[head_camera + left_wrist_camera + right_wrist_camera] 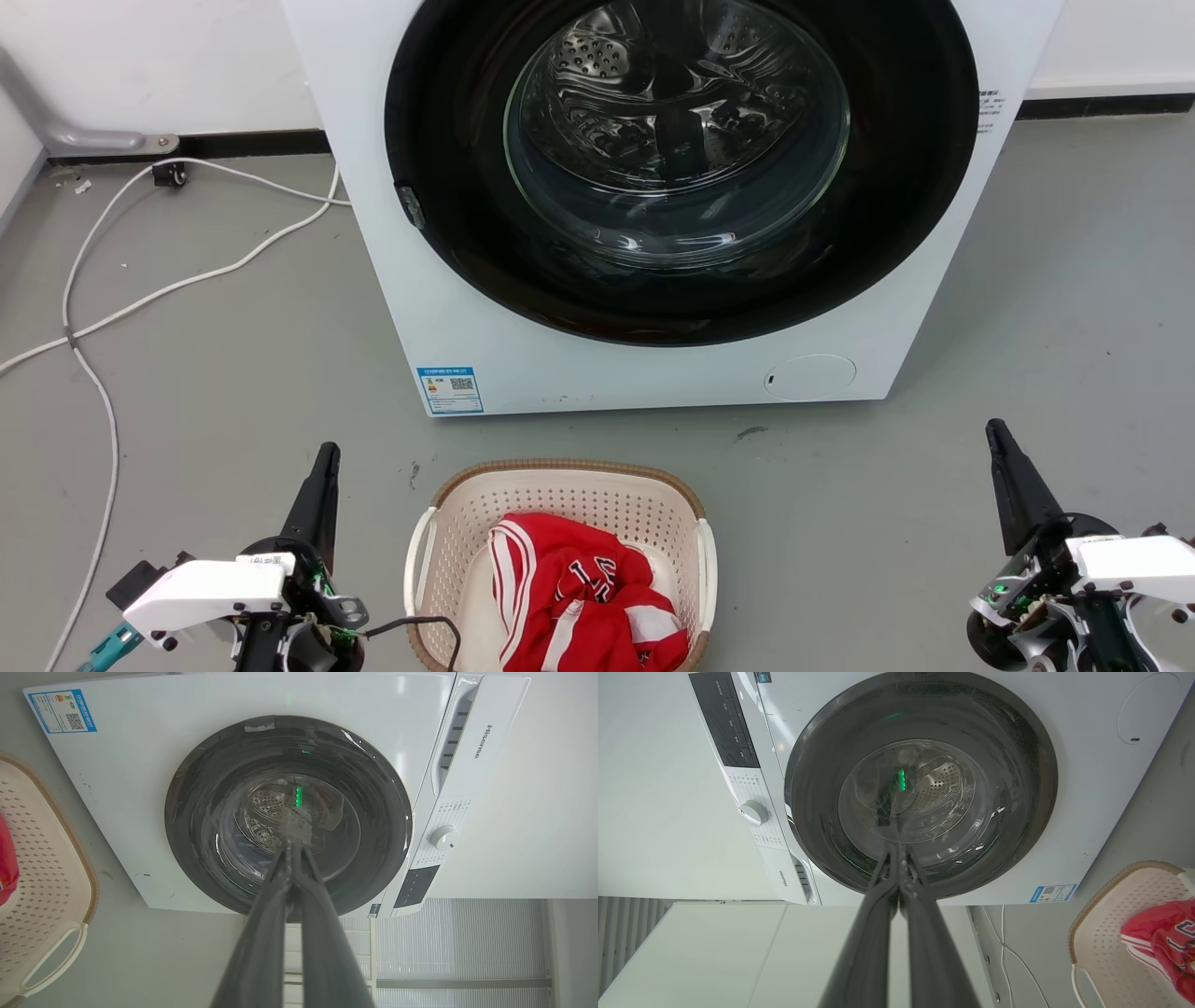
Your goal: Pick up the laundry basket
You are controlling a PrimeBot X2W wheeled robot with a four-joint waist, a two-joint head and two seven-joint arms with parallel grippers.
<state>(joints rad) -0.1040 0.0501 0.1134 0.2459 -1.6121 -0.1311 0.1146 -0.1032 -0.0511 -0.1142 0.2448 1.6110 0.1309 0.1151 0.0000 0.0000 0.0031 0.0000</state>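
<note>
The laundry basket, cream-white and perforated with a brown woven-look rim and white side handles, sits on the grey floor at the bottom centre of the head view, in front of the washer. A red and white garment lies in it. The basket's edge also appears as the laundry basket in the left wrist view and the laundry basket in the right wrist view. My left gripper stands left of the basket, apart from it, fingers together and empty. My right gripper is far to the basket's right, shut and empty.
A white front-loading washer with its round dark glass door stands just behind the basket. White cables trail over the floor at the left. Bare grey floor lies on both sides of the basket.
</note>
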